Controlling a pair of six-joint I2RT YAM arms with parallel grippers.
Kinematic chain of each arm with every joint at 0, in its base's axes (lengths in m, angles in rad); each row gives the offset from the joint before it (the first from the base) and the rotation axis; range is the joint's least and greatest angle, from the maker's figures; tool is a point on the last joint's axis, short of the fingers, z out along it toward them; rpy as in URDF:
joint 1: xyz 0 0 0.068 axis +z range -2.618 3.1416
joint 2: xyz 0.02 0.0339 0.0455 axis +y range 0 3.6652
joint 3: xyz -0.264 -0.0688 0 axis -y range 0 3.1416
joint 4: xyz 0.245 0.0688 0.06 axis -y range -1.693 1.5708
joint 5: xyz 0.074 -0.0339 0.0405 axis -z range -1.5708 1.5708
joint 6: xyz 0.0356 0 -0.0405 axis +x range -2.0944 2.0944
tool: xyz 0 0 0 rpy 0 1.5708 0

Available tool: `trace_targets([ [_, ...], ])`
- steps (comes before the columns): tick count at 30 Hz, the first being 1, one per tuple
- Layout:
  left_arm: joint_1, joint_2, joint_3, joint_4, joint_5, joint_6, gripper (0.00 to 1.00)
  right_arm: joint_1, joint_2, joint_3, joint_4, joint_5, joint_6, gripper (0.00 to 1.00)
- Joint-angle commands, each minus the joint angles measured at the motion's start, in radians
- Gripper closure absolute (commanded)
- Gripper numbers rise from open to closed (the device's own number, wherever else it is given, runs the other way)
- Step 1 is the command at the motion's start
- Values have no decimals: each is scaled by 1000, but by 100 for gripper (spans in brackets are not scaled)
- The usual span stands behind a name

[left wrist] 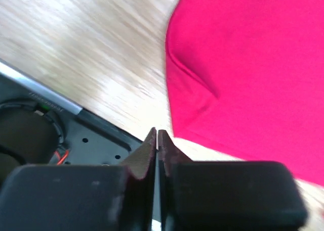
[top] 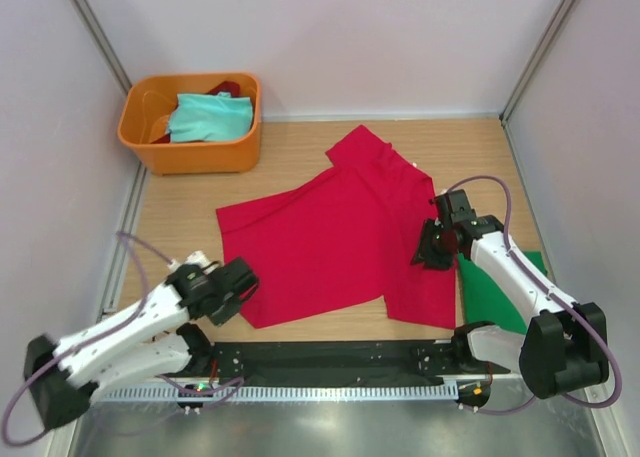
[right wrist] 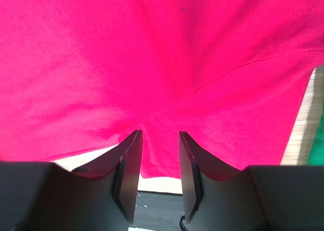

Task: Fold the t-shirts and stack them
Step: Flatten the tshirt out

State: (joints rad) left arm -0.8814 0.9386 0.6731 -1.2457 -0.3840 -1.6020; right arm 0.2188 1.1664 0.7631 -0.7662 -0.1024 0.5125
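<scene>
Red shirt (top: 320, 247) spread flat in the middle of the bench (top: 300, 167), collar end toward the far right, hem toward the left. Green shirt (top: 495, 292) lies at the right under the right arm, and a teal shirt (top: 208, 117) sits in the orange tub (top: 190, 157) at the far left.

The left fingers (left wrist: 147, 155) are pressed fully together with nothing between them, just beside the red shirt's near-left corner rather than on it. The right fingers (right wrist: 130, 160) stand part-way open over the shirt's right edge, red cloth showing through the gap. No grip on it is evident.

The step in hand appears to be taking hold of the red shirt for its first fold. To do it well, the left fingers should probably reopen, shift onto the corner, slide one tip beneath the hem and close on a single layer. The right fingers should pinch the edge likewise, so both sides lift level and the fold lands square.
</scene>
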Motion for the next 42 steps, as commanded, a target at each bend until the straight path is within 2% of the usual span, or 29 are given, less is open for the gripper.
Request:
trace_targets([
  [1, 5, -233, -53, -13, -70, -124, 93, 1, 4, 25, 11, -26, -17, 59],
  [2, 13, -250, -73, 29, -67, -89, 75, 2, 7, 13, 13, -31, -17, 59],
  [3, 22, -242, -78, 61, -41, -54, 65, 2, 9, 7, 15, -33, -19, 59],
  [6, 36, -36, -28, 150, 9, 112, 48, 4, 16, -1, 24, -28, -25, 59],
  [7, 36, 120, 3, 161, 14, 150, 42, 4, 18, -1, 25, -26, -26, 59],
  [8, 33, 191, 79, 161, 11, 196, 41, 2, 21, 2, 24, -26, -26, 59],
  [10, 35, 322, 153, 143, -15, 273, 41, 2, 24, 7, 22, -28, -28, 59],
  [11, 35, 401, 204, 141, -24, 299, 47, 2, 26, 16, 21, -28, -29, 59],
  [13, 36, 452, 235, 176, -39, 365, 57, 4, 26, 21, 13, -20, -34, 59],
  [17, 41, 525, 247, 219, -20, 399, 59, 2, 7, 18, 4, -13, -35, 59],
  [31, 44, 574, 143, 270, 65, 401, 70, 2, -5, 7, 15, -19, -8, 59],
  [38, 45, 588, 143, 293, 63, 424, 70, 4, -16, -7, 19, -19, 1, 59],
  [42, 45, 598, 155, 289, 65, 427, 66, 4, -19, -11, 19, -16, 1, 59],
])
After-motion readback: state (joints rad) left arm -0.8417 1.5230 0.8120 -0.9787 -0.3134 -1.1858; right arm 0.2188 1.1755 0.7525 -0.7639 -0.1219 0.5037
